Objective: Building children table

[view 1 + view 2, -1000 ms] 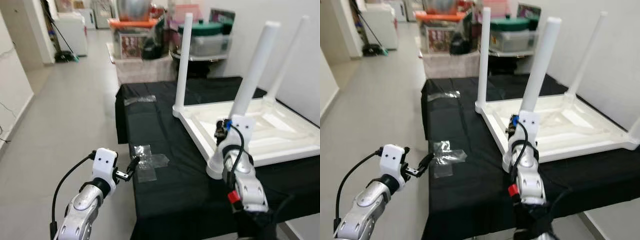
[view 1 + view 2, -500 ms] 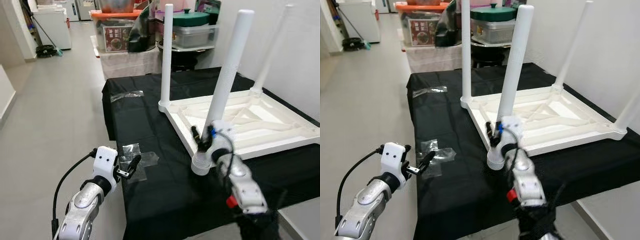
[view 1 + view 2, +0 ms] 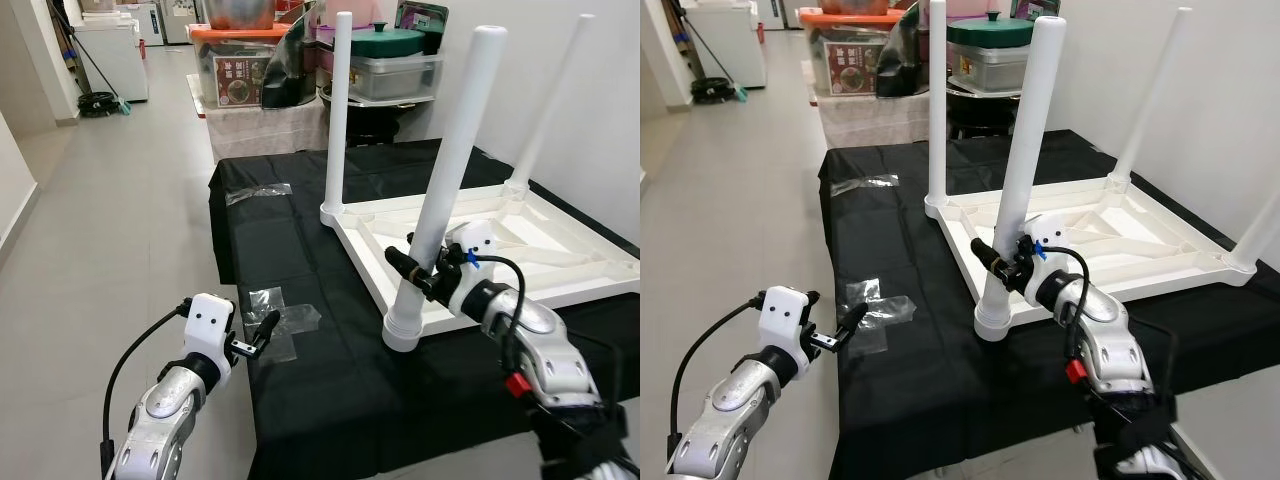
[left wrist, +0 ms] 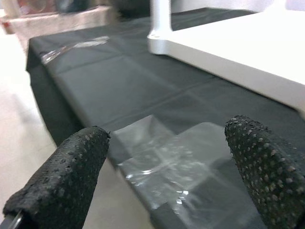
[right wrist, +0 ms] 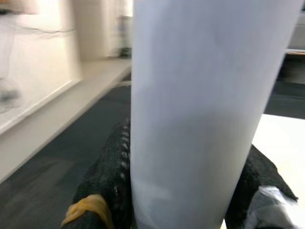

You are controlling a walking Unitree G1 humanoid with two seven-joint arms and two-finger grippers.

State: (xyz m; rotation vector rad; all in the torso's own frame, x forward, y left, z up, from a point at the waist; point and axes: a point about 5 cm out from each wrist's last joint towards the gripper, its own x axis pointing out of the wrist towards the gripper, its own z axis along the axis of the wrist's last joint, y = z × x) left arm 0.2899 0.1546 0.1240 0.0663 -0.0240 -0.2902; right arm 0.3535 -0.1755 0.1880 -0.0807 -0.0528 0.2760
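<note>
On the black-draped worktop (image 3: 300,250) lies the white children table (image 3: 520,250), upside down, legs up. Right tool (image 3: 412,268) clamps the near leg (image 3: 440,210) low down, above its base collar; in the right wrist view its fingers (image 5: 107,186) sit on both sides of the white tube, touching it. Left tool (image 3: 262,328) hovers at the worktop's near-left edge, fingers (image 4: 66,176) spread wide, holding nothing, just over a crumpled clear plastic wrap (image 3: 283,322). Another plastic scrap (image 3: 258,191) lies further back. Storage boxes (image 3: 250,70) stand behind.
</note>
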